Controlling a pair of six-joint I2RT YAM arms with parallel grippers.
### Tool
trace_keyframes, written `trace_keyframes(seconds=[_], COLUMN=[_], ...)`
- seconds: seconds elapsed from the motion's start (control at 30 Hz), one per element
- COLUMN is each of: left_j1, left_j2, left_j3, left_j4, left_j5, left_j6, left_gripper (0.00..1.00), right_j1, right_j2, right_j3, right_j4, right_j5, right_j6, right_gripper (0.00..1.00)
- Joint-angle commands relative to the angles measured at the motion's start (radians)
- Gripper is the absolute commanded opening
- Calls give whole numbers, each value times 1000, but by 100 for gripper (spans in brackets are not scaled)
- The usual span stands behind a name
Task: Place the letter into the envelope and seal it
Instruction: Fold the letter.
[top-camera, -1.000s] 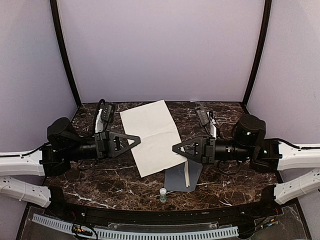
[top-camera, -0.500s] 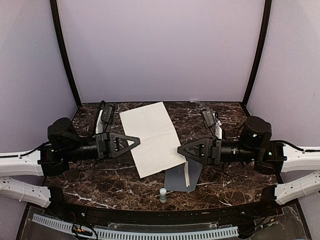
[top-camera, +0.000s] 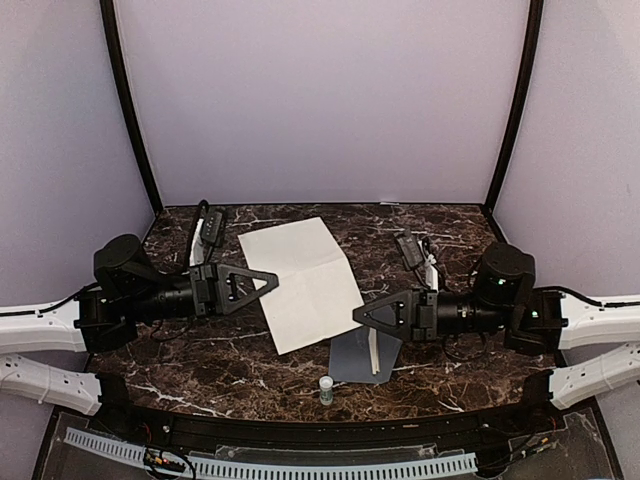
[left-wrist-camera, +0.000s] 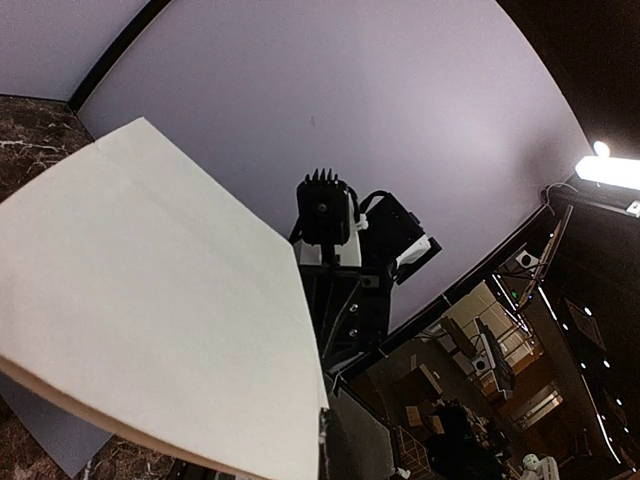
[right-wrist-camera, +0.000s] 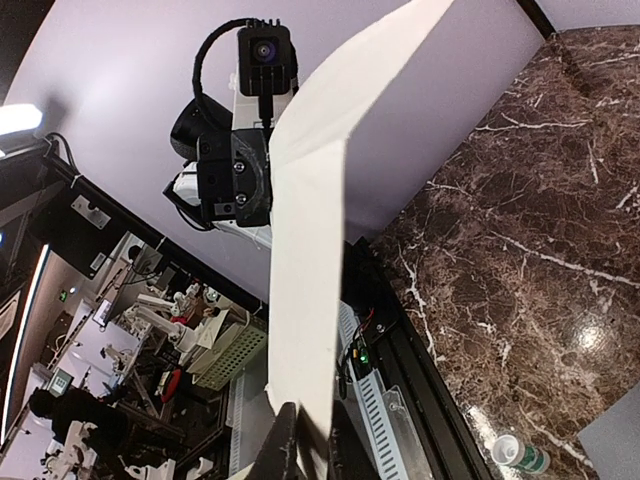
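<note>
Dark marble table (top-camera: 200, 360) under lavender walls. The cream letter (top-camera: 300, 280) is held clear of the surface between both arms. The left gripper (top-camera: 272, 282) appears closed on its left long edge. The right gripper (top-camera: 360, 315) is pinched on the opposite edge, with the paper running into its jaws in the right wrist view. The sheet's long axis runs far to near. The slate-grey envelope (top-camera: 350, 362) lies flat on the table, just nearward of and beneath the right gripper and partly under the letter's near corner. The right arm is therefore the nearer one. A small bottle (top-camera: 326, 389) stands just in front of the envelope.
</note>
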Motion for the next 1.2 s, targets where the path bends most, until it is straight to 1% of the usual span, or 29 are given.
trace_keyframes(seconds=[0.0, 0.07, 0.1, 0.33, 0.37, 0.43, 0.47, 0.53, 0.63, 0.83, 0.97, 1.07, 1.17], left_j1=[11, 13, 14, 23, 24, 26, 27, 27, 27, 27, 27, 26, 27], left_j2=[-23, -25, -26, -37, -37, -33, -33, -26, -17, -8, 0, 2, 2], left_j3=[31, 31, 30, 29, 29, 29, 29, 32, 39, 57, 59, 59, 59], left_j4=[-7, -11, -12, -34, -37, -43, -45, -44, -35, -40, -45, -51, -59], left_j5=[3, 3, 3, 17, 27, 45, 53, 90, 148, 186, 187, 183, 178], left_j6=[17, 17, 17, 17, 19, 23, 25, 30, 36, 46, 49, 51, 54], left_gripper=[0, 0, 0, 0, 0, 0, 0, 0, 0, 0, 0, 0, 0], right_j1=[10, 11, 11, 14, 13, 14, 13, 14, 14, 13, 13, 14, 11], right_j2=[9, 8, 8, -20, -23, -25, -23, -15, 7, 74, 110, 114, 104], right_j3=[-6, -6, -6, -11, -5, 8, 18, 38, 72, 123, 146, 146, 139], right_j4=[50, 49, 47, 42, 37, 24, 18, 17, 15, 37, 44, 48, 47], right_j5=[-7, -3, 0, 12, 10, 6, 4, -2, -11, -32, -57, -57, -45], right_j6=[-1, -3, -3, -14, -19, -33, -41, -53, -76, -100, -102, -103, -105], right_gripper=[6, 1, 0, 0, 2, 24, 29, 37, 40, 39, 34, 26, 16])
